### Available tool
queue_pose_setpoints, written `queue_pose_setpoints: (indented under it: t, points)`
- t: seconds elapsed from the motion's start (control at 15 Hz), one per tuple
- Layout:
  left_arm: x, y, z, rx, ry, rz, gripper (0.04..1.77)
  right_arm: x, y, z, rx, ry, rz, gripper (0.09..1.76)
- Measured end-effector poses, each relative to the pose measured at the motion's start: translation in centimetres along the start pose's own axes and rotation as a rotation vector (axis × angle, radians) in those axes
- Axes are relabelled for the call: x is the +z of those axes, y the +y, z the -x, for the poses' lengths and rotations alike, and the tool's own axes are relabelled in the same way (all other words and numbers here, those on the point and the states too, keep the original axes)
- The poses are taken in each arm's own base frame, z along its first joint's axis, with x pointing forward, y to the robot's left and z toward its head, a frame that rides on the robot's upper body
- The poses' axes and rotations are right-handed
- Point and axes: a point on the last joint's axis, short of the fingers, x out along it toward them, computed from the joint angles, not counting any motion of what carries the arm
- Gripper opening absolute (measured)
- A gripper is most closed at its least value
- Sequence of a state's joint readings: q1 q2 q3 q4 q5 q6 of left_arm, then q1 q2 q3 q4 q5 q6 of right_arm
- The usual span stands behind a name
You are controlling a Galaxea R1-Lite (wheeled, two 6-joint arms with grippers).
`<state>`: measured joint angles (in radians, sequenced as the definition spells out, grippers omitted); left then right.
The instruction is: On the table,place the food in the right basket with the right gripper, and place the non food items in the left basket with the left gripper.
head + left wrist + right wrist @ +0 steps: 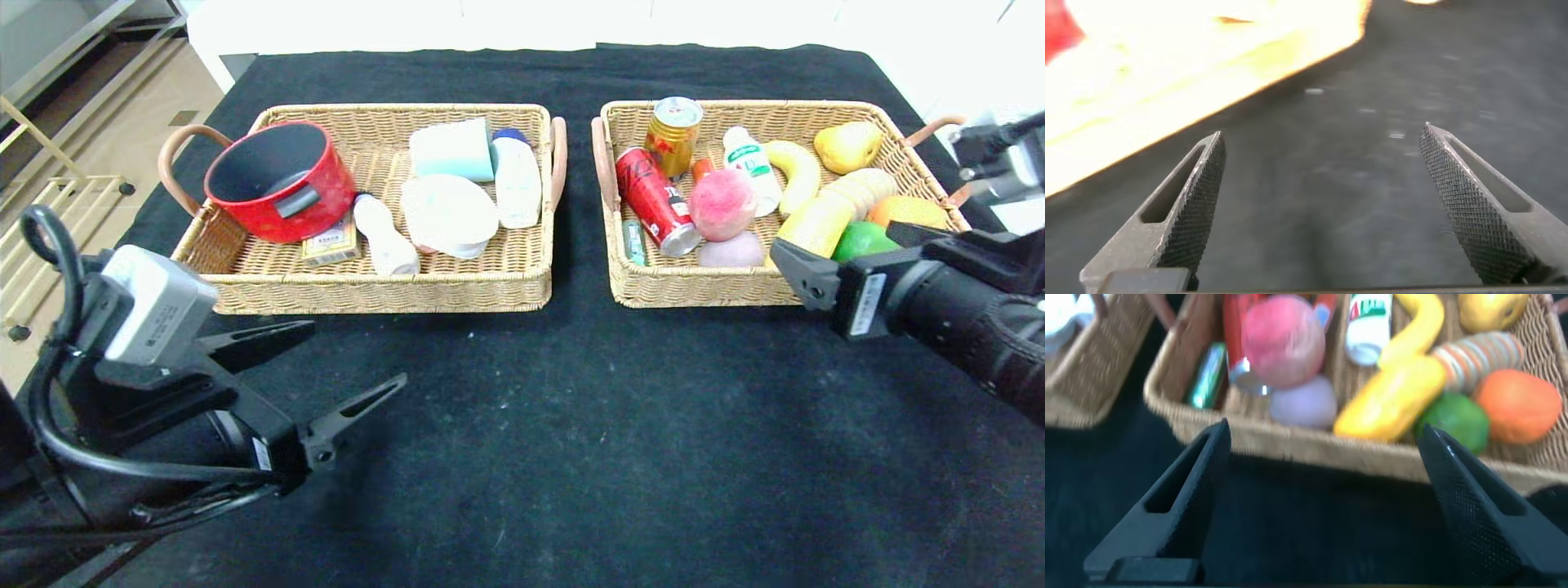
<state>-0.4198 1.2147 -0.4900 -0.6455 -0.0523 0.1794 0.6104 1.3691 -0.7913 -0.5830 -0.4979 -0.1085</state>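
Observation:
The left basket [367,292] holds non-food: a red pot [277,180], white bottles, a teal box [451,149], a white bowl [449,211] and a small carton. The right basket [694,292] holds food: a red can [655,202], a gold can [673,135], a peach [722,204], bananas [816,220], a pear, an orange and a lime [861,239]. My left gripper [359,353] is open and empty over the black cloth, in front of the left basket. My right gripper [831,237] is open and empty at the right basket's front right corner. No loose item shows on the cloth.
The table is covered by a black cloth [571,425]. In the right wrist view the right basket's front rim [1315,449] lies just beyond the open right gripper [1324,429], with the peach [1282,339] and lime [1454,420] behind it. The left wrist view shows bare cloth between the fingers [1200,204].

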Motion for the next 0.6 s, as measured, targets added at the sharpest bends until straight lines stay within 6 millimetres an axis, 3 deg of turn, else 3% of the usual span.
queue_pose_setpoints:
  t: [0.27, 0.6]
  points:
    - [0.5, 1.4, 3.4, 0.094, 0.003, 0.004, 1.72, -0.8, -3.2, 6.0, 0.030, 0.095, 0.048, 1.69]
    - [1.2, 0.8, 9.3, 0.117, 0.033, 0.007, 1.72, -2.4, -7.7, 12.6, -0.084, 0.106, 0.033, 1.70]
